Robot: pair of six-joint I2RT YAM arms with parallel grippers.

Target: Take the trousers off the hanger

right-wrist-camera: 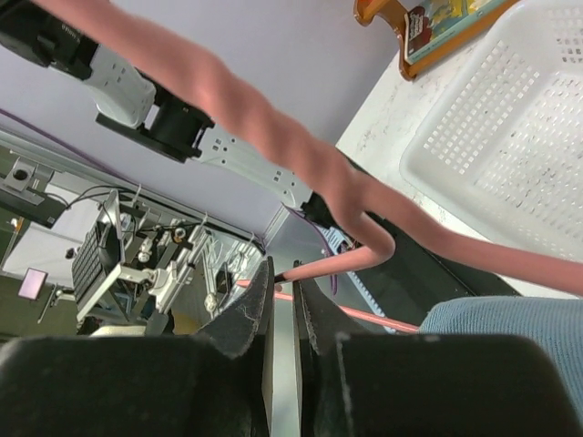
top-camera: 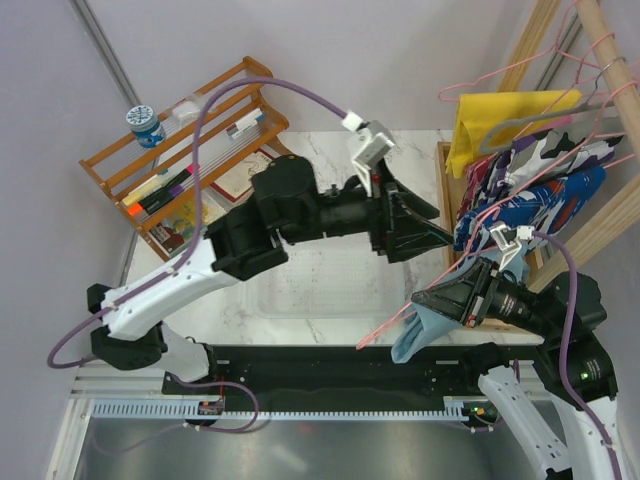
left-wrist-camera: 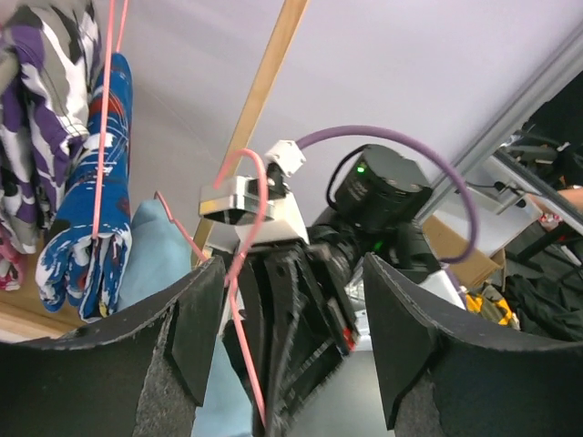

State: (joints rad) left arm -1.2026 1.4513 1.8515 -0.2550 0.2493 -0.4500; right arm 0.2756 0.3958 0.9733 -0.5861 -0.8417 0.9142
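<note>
1 hanger point(top-camera: 380, 331) (R gripper point(top-camera: 420, 298) clamps it), 1 trousers point(top-camera: 412, 340) — L gripper point(top-camera: 438, 228) agape

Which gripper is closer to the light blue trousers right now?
Right. The right gripper grips the hanger right beside the trousers; the left gripper stands open farther back, apart from them.

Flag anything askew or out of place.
The pink hanger is pinched at a slant in the right gripper, over the table's front edge, with the blue trousers bunched and sagging from it. Nothing looks spilled.
</note>
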